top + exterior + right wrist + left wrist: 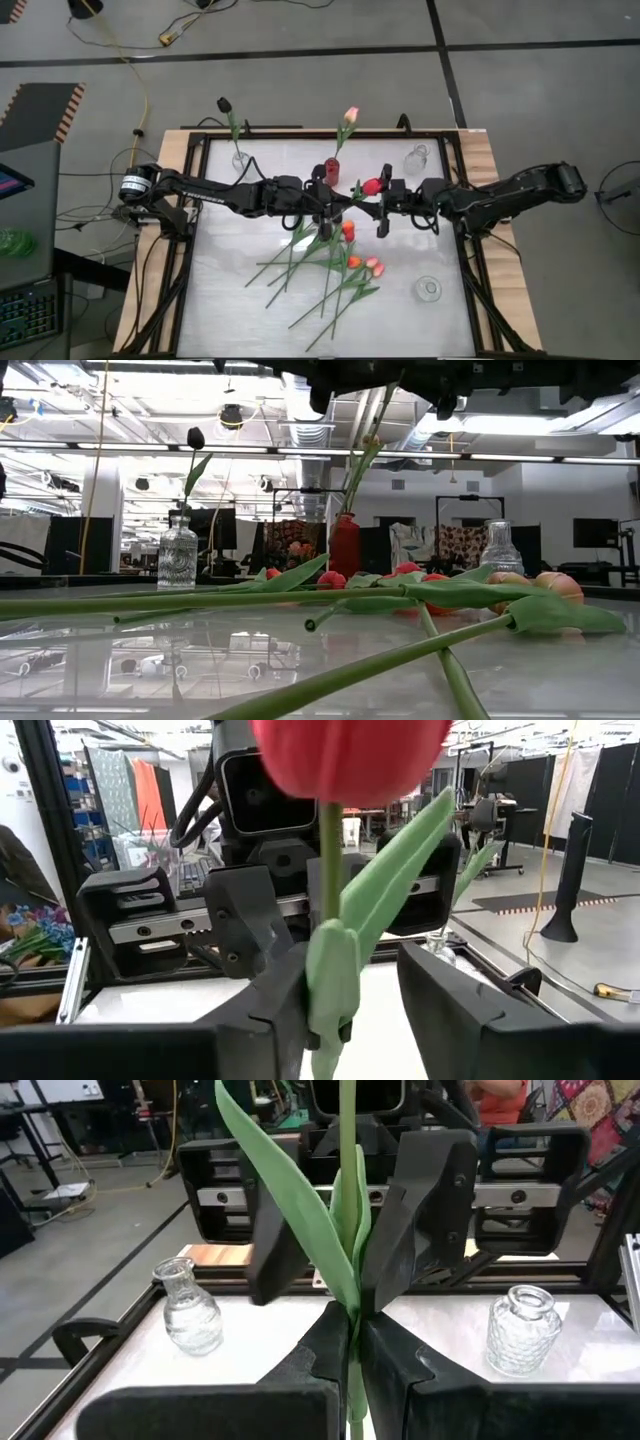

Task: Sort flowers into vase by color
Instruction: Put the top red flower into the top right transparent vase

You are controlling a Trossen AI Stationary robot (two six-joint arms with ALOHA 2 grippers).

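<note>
Left gripper [350, 1355] pinches the red tulip's [372, 186] stem at mid-counter; right gripper [350, 1005], facing it, is spread around the same stem.

In the right wrist view the red tulip [345, 755] is cut off at the top, so its tip cannot be seen. Its stem runs out of the bottom of the picture too. In the left wrist view the stem [347, 1170] runs off the top, so the head is out of sight. In the low view both arms [420, 375] are only dark shapes along the top edge, and their fingers cannot be made out. The long stems [330, 680] close to that camera are blurry. In the high view the pile of flowers [325, 270] is tangled, so the stems are hard to count.
</note>
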